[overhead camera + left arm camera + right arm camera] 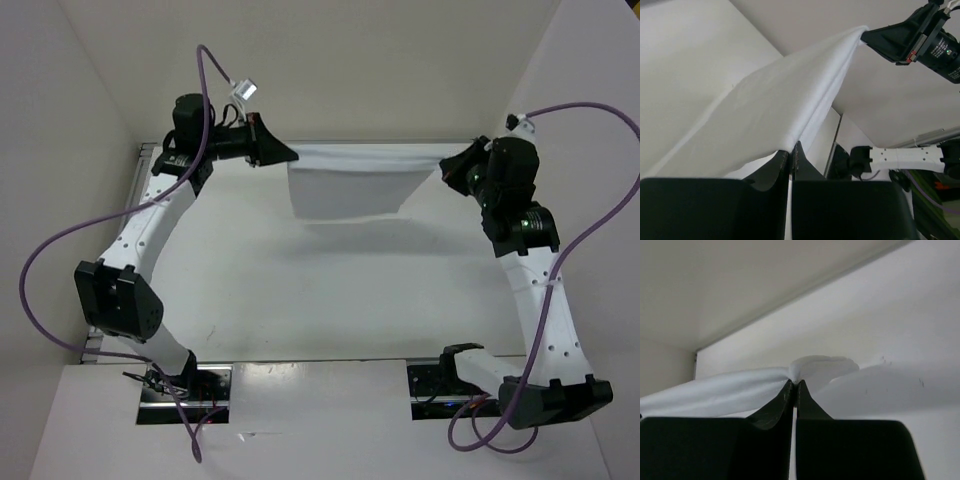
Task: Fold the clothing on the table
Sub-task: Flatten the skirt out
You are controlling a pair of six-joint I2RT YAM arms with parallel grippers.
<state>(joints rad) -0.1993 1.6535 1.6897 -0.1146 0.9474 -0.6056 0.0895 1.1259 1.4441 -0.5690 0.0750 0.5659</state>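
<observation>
While taut, the clothing (350, 185) between left tool (288, 155) and right tool (446, 166), each pinching one end.

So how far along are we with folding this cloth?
Done: the left gripper and right gripper are each shut on an end of the clothing. In hand: it hangs stretched between them above the far part of the table. Left: no fold is laid down yet; it needs lowering, folding over and releasing.
</observation>
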